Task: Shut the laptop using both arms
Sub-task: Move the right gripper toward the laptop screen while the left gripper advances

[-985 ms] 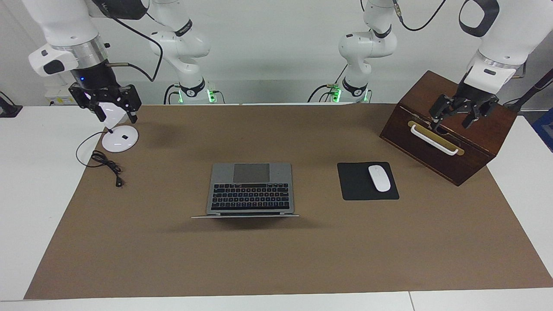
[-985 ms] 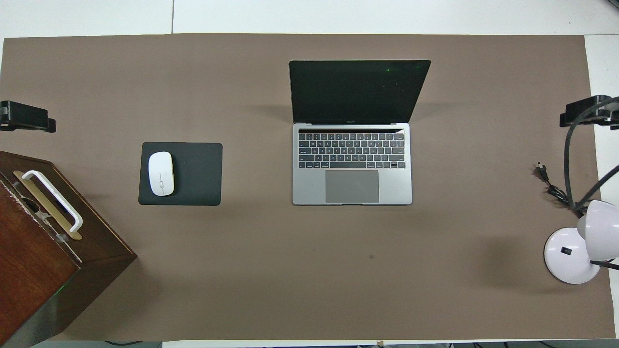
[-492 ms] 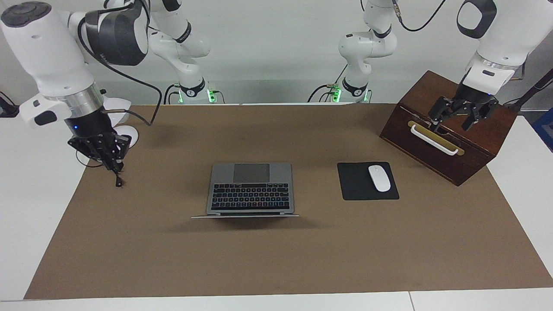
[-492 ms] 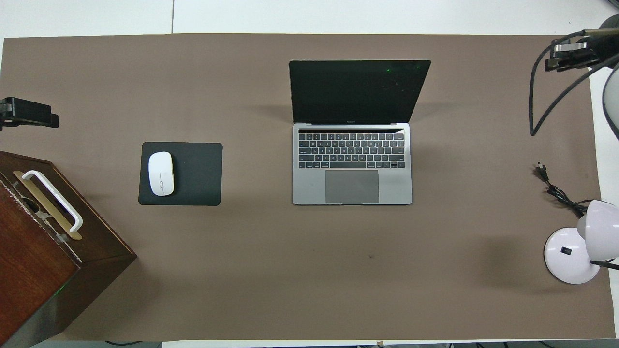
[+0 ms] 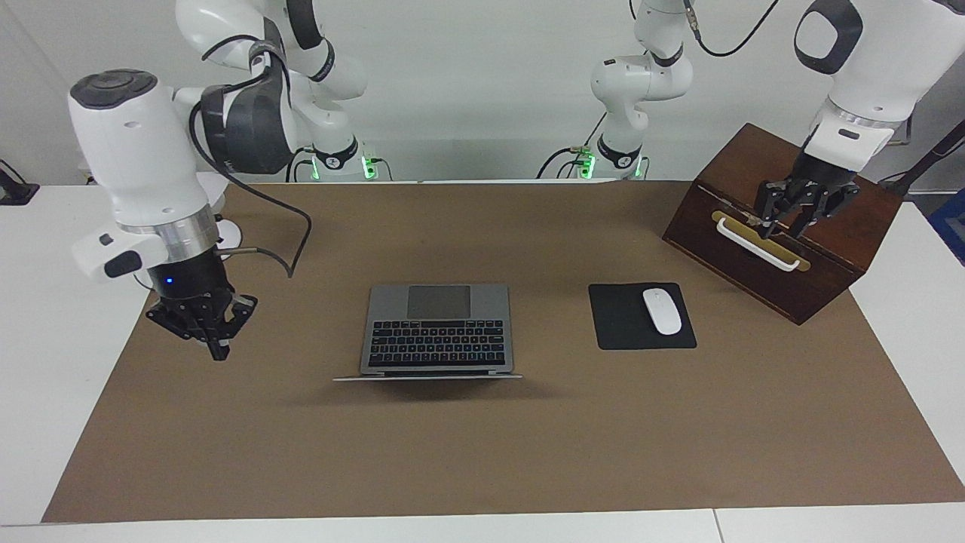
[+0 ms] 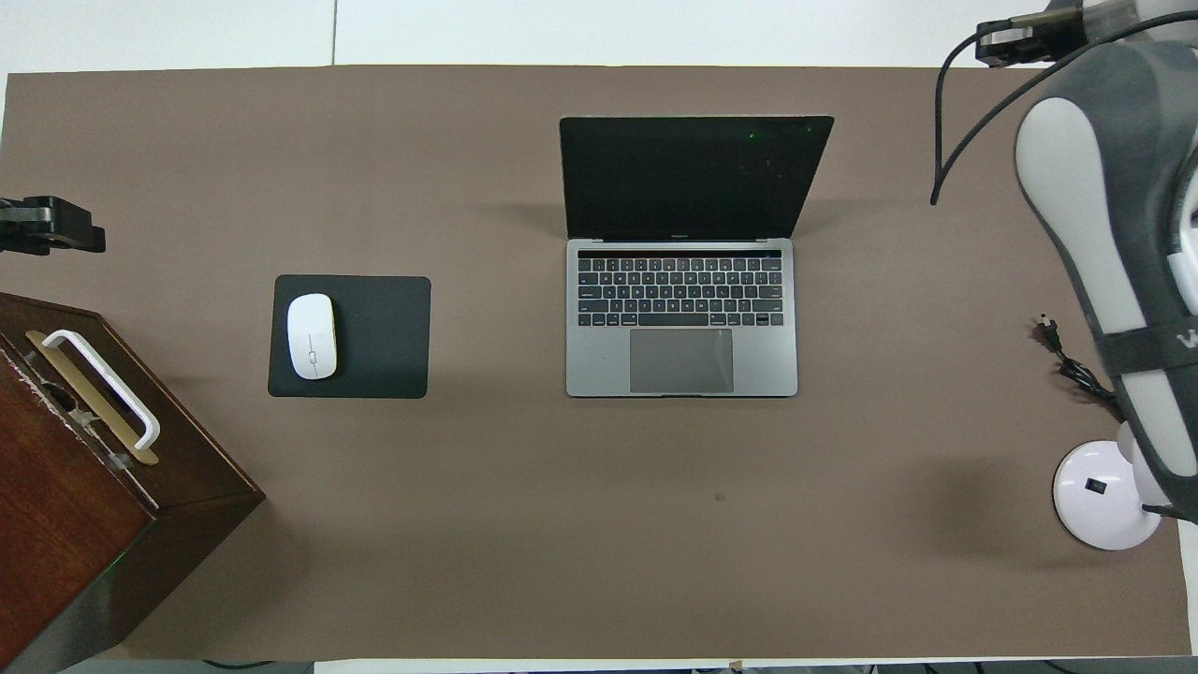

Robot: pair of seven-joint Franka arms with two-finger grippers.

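Facing view: the laptop (image 5: pixel 436 329) sits open on the brown mat (image 5: pixel 482 452) in the middle of the bench (image 5: pixel 45 317), its lid raised on the edge farther from the robots and seen here only edge-on. The right gripper (image 5: pixel 203 323) hangs over bare mat toward the right arm's end of the bench, well apart from the laptop and touching nothing; its jaws are closed. The left gripper (image 5: pixel 799 204) is over the mat just past the handle side of the wooden box (image 5: pixel 784 226) at the left arm's end, with the mouse pad (image 5: pixel 641 317) and the white mouse (image 5: pixel 662 311) lying between the box and the laptop; its jaws hold nothing that shows, and how far they stand apart I cannot tell. The overhead view shows what the facing one hides: the dark screen (image 6: pixel 694 176), and the lamp base (image 6: pixel 1104 496) with its cord (image 6: pixel 1076 370) near the right arm (image 6: pixel 1114 234). There the left gripper (image 6: pixel 47 225) shows only as a dark shape at the edge.
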